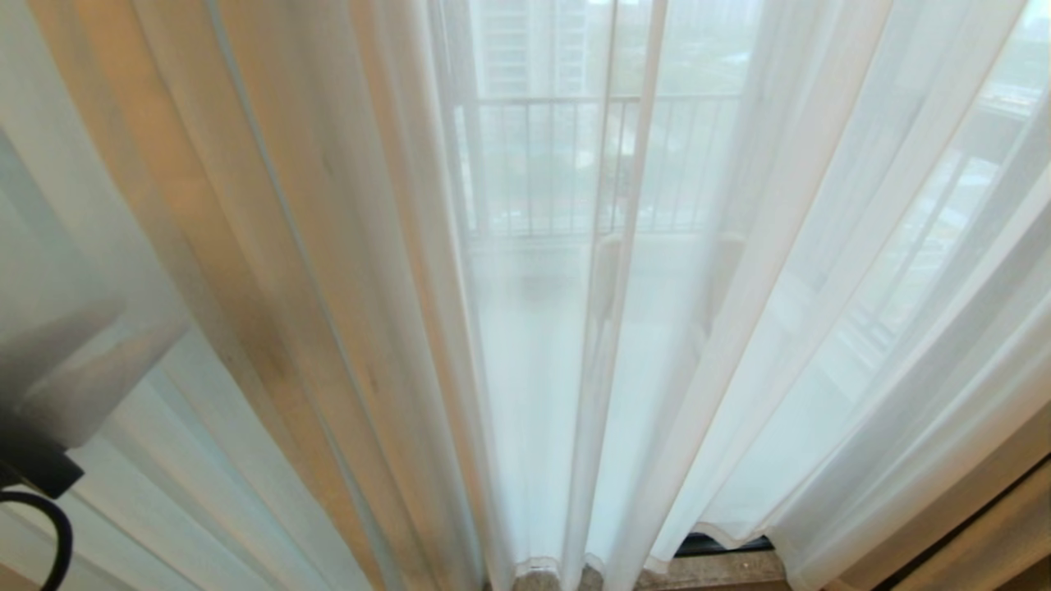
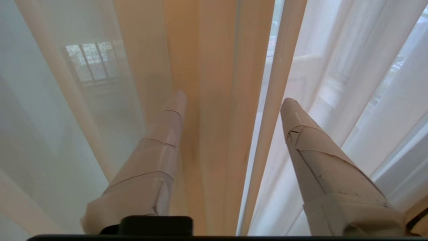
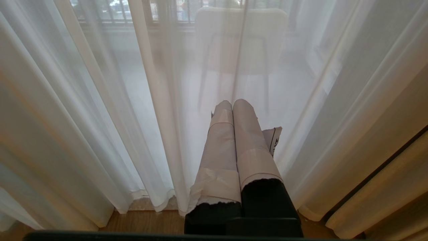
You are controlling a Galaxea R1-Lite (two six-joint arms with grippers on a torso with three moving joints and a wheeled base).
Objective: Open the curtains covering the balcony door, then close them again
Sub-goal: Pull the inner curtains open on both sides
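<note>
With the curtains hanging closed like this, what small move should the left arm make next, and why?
Probably move the open left gripper further in toward the curtain fold before closing on it. The curtains cover the glass and nothing is gripped, so pulling aside needs a hold.

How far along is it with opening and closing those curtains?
Nothing looks done: the curtains hang drawn across the balcony door. In hand: the left gripper is open at a fold, gripping nothing. The right gripper is shut, idle. Opening and closing both remain.
</note>
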